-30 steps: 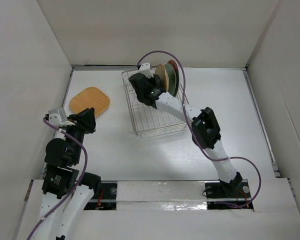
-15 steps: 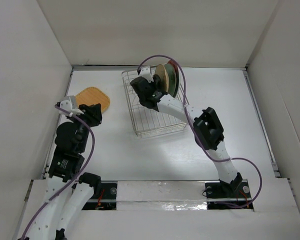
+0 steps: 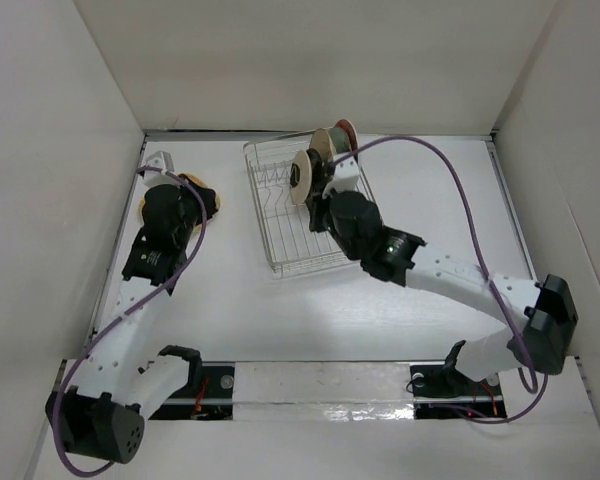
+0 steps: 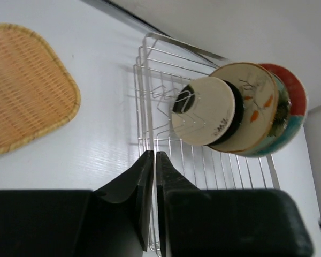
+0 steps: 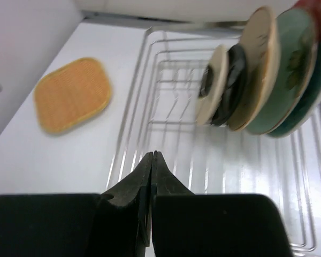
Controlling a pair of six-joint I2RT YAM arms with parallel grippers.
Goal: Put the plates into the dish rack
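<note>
The left end effector [image 4: 154, 155] has its two fingers pressed together on nothing, and so does the right end effector [image 5: 152, 155]. Beyond them, one dish rack [image 3: 290, 235] holds five upright in a row: pale yellow plate [image 4: 203, 110], black plate [image 4: 237, 115], cream plate [image 4: 257, 96], teal plate [image 4: 286, 126], red plate [image 4: 291, 88]. One orange plate [image 4: 21, 85] lies flat on the worktop [image 3: 430, 190], left of the rack.

The dish rack [image 4: 138, 107] is made of thin silver wire, a polished metal along which bright glints are carried. A fine woven texture, matt and basket-like, is shown by the orange rounded-square plate [image 4: 27, 85]. Smooth surfaces with a light sheen, probably glazed ceramic, are seen on the pale yellow plate [image 4: 203, 110], the cream plate [image 4: 254, 101] and the teal plate [image 5: 291, 69]. The white table [image 4: 96, 150] is smooth and glossy, with soft reflections. The fingers [image 4: 140, 187] of the left gripper [image 4: 154, 155] are of matt black plastic.
</note>
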